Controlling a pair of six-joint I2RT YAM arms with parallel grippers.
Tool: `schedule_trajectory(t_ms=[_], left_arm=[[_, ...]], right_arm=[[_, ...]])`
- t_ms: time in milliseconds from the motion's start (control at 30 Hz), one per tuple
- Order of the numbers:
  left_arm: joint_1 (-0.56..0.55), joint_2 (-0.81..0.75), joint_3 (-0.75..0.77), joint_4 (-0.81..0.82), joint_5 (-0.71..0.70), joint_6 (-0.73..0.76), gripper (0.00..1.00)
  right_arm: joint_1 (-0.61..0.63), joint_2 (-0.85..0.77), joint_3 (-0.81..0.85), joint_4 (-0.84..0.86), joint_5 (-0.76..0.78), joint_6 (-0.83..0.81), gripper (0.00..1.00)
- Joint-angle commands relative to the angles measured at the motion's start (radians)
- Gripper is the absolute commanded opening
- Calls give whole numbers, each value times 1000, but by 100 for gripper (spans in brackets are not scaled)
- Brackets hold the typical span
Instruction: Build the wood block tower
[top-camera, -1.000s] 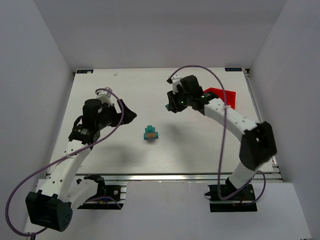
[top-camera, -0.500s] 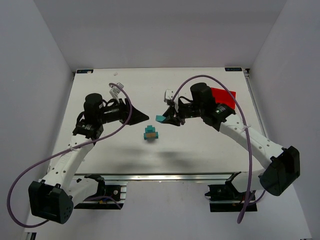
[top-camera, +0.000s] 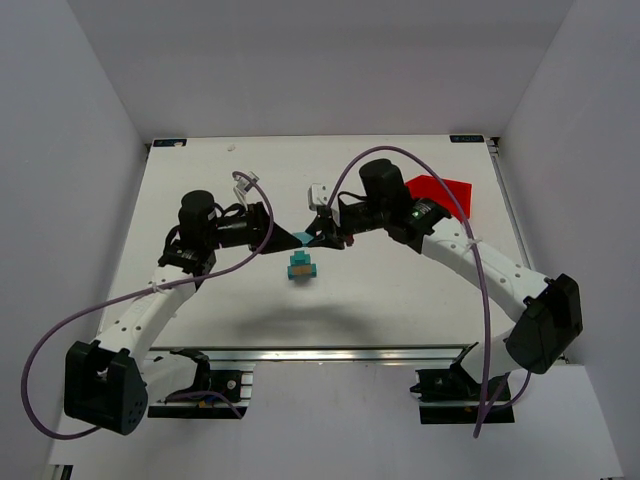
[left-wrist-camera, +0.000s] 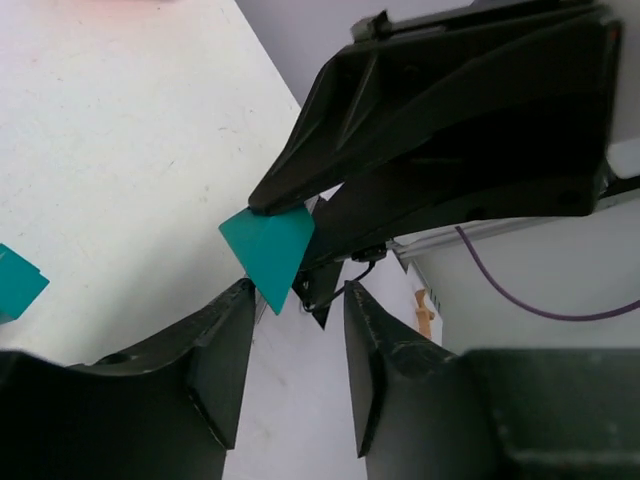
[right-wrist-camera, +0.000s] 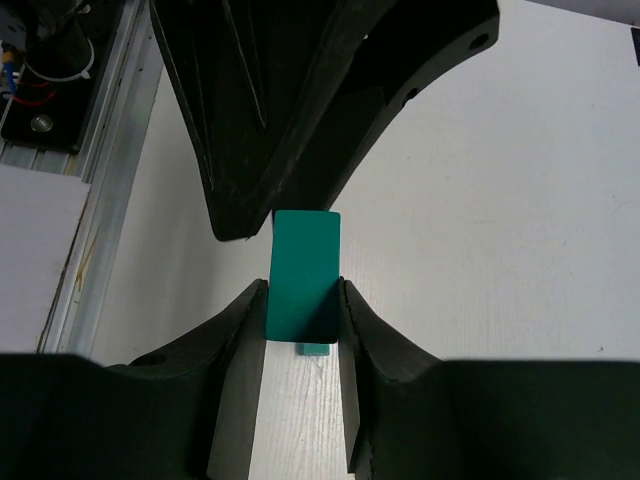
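Observation:
The wood block tower (top-camera: 301, 266) is a small stack of teal cubes with a tan block, standing mid-table. My right gripper (top-camera: 313, 237) is shut on a teal block (top-camera: 300, 237) and holds it in the air just behind the tower. In the right wrist view the teal block (right-wrist-camera: 305, 272) sits between my fingers, with a bit of the tower (right-wrist-camera: 316, 349) below. My left gripper (top-camera: 288, 237) is open and faces the right one. In the left wrist view the block's corner (left-wrist-camera: 268, 243) is at the mouth of my left gripper (left-wrist-camera: 295, 320).
A red bin (top-camera: 447, 192) lies at the back right, behind the right arm. The table's front edge (right-wrist-camera: 110, 150) with the rail runs along one side of the right wrist view.
Both arms swung in toward the middle. The right gripper carried the teal block left from near the red bin, and the left gripper reached right until its tips met the block.

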Motion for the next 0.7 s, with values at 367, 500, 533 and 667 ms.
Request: schedule_trajectory(t_ms=[367, 500, 533, 667], left_arm=[[-29, 21, 22, 49, 51, -36, 23], [-29, -8, 31, 51, 57, -45, 35], [-29, -14, 34, 46, 55, -42, 38], [-29, -5, 45, 35, 54, -43, 41]], right_arm=[[23, 38, 137, -141, -20, -162, 0], [26, 62, 175, -224, 35, -205, 0], [26, 64, 180, -233, 31, -211, 0], [34, 62, 183, -244, 8, -231, 0]])
